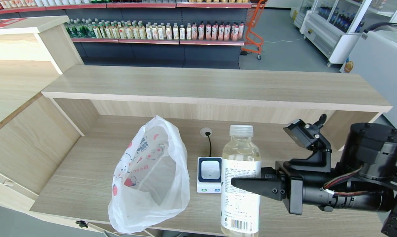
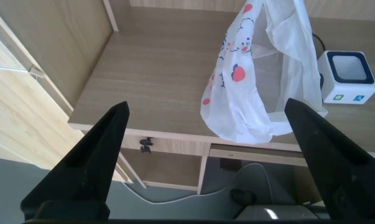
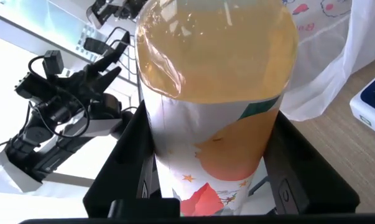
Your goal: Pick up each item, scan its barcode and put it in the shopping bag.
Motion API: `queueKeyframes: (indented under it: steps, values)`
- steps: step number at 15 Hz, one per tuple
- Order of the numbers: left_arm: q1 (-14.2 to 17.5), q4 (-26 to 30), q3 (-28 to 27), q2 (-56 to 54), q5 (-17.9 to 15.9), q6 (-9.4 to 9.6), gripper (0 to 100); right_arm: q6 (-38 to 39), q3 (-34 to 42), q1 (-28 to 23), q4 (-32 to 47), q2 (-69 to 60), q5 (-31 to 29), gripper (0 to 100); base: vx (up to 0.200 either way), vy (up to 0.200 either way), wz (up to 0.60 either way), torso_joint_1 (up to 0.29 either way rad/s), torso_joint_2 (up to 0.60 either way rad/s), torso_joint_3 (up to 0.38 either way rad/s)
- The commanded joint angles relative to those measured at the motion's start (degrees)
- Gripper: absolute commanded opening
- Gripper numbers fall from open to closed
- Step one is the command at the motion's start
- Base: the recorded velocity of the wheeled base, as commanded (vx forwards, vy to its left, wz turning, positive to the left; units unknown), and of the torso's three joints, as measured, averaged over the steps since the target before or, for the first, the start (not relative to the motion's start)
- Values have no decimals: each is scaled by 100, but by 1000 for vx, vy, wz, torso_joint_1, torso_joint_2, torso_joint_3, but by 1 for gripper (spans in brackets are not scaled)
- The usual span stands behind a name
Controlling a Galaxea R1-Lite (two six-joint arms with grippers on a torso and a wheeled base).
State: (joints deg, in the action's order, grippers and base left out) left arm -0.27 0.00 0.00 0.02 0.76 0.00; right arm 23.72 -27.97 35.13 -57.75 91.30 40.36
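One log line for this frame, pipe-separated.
right gripper shut on bottle | bottle upright, beside scanner | left gripper open | shopping bag open, left of scanner

I have the clear plastic bottle [image 1: 240, 154] [image 3: 218, 81] upright in the right gripper [image 1: 243, 186], clamped around its white label; it has a white cap, pale yellow drink and a barcode low on the side facing my head camera. The barcode scanner [image 1: 209, 174] [image 2: 349, 76], a small white box with a dark-framed window, sits on the counter [image 1: 86, 184] just left of the bottle. The white printed shopping bag [image 1: 152, 177] [image 2: 255, 81] stands open beside the scanner's left
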Motion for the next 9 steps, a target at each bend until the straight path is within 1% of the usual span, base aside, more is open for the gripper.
queueKeyframes:
  steps: [1,4,6,8,9]
  values:
    - [0,0,0,-2,4,0,100,-8,2,2,0,2,-2,0,0,0,0,0,0,0]
    - [0,0,0,-2,4,0,100,-17,28,2,0,-42,-20,0,0,0,0,0,0,0]
    - [0,0,0,-2,4,0,100,-201,37,-42,-9,-59,-28,0,0,0,0,0,0,0]
    - [0,0,0,-2,4,0,100,-579,46,-209,0,-59,-72,0,0,0,0,0,0,0]
    - [0,0,0,-2,4,0,100,-1414,37,-516,53,-86,-292,0,0,0,0,0,0,0]
